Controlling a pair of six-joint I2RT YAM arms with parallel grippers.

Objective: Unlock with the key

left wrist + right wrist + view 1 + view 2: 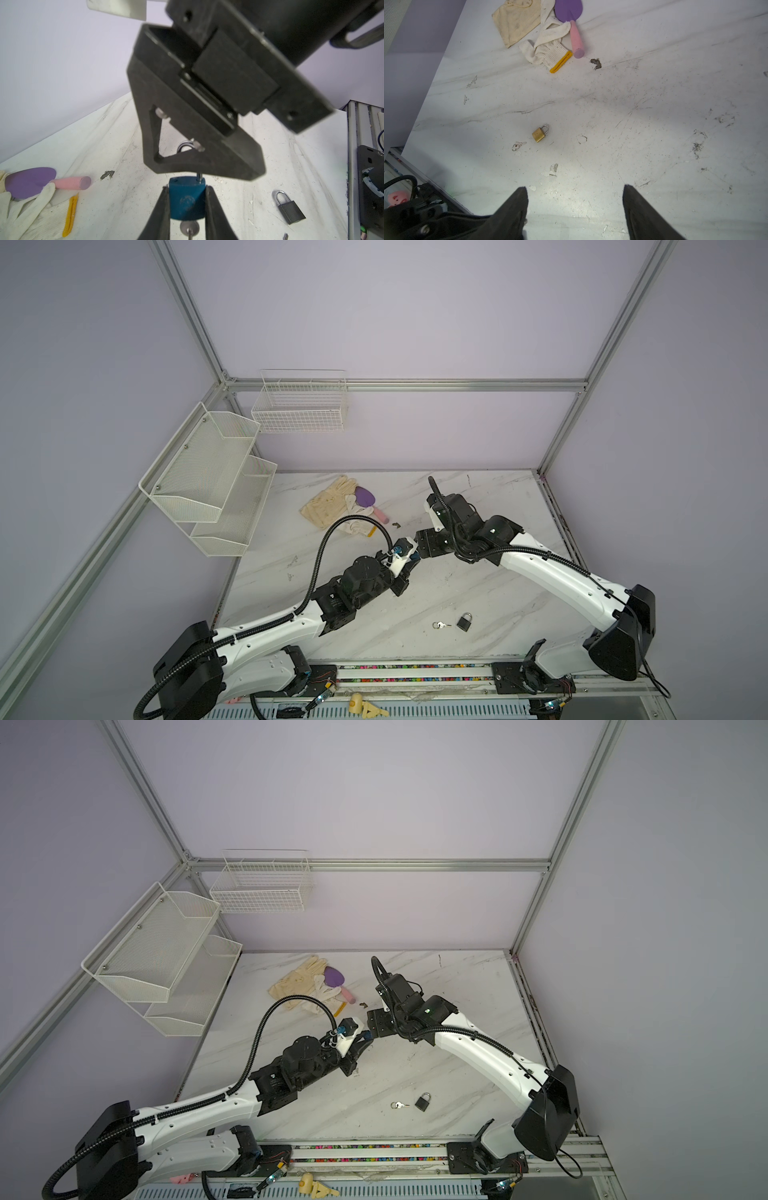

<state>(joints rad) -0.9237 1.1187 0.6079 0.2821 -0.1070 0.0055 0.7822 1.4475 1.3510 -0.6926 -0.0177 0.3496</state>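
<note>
The left gripper (187, 188) has its two black fingers (160, 212) clamped on the flat sides of a small blue padlock (186, 202), low in the centre of the left wrist view; the padlock's steel shackle runs up behind a black finger (207, 164) that fills the middle of that frame; a round silver piece (188, 227) just under the blue body may be a key head, but it is blurred and cut off by the frame edge.

The right gripper (574, 187) has its fingers (517, 205) well apart with nothing between them, at the bottom of the right wrist view; in both top views the two grippers meet near the centre, above the white marble-patterned tabletop (498, 614).

A second small padlock (464, 622) lies flat at lower centre-right, with a small silver key (441, 625) just beside it, apart from both grippers; it is dark, and the brass one in the right wrist view is another padlock.

Toward the upper left of the tabletop lie cream fabric gloves (328, 506), touching a purple plastic scoop with a pink handle (365, 497).
</note>
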